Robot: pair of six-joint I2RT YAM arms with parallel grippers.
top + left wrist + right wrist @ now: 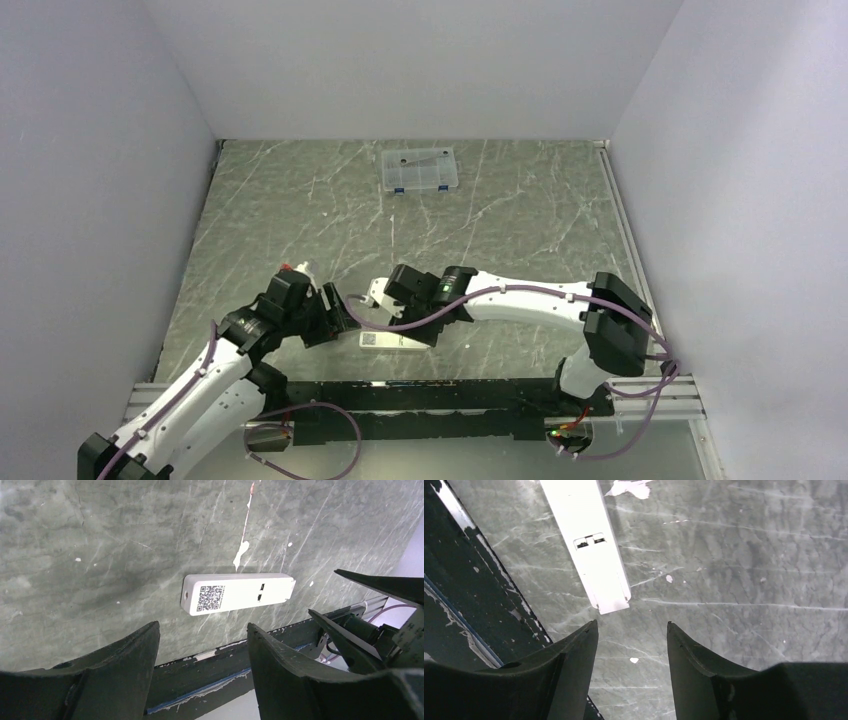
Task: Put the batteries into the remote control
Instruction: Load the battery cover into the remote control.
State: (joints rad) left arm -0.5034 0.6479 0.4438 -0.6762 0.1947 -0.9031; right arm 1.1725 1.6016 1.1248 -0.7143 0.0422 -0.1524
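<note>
while remote control [235, 592] lies back-up, clear box [420, 170], contents unclear

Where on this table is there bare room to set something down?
Free: the wide stretch of table between the box and the remote, and both far corners beside the box. Crowded: the near middle, where the left gripper and right gripper sit by the remote.
</note>
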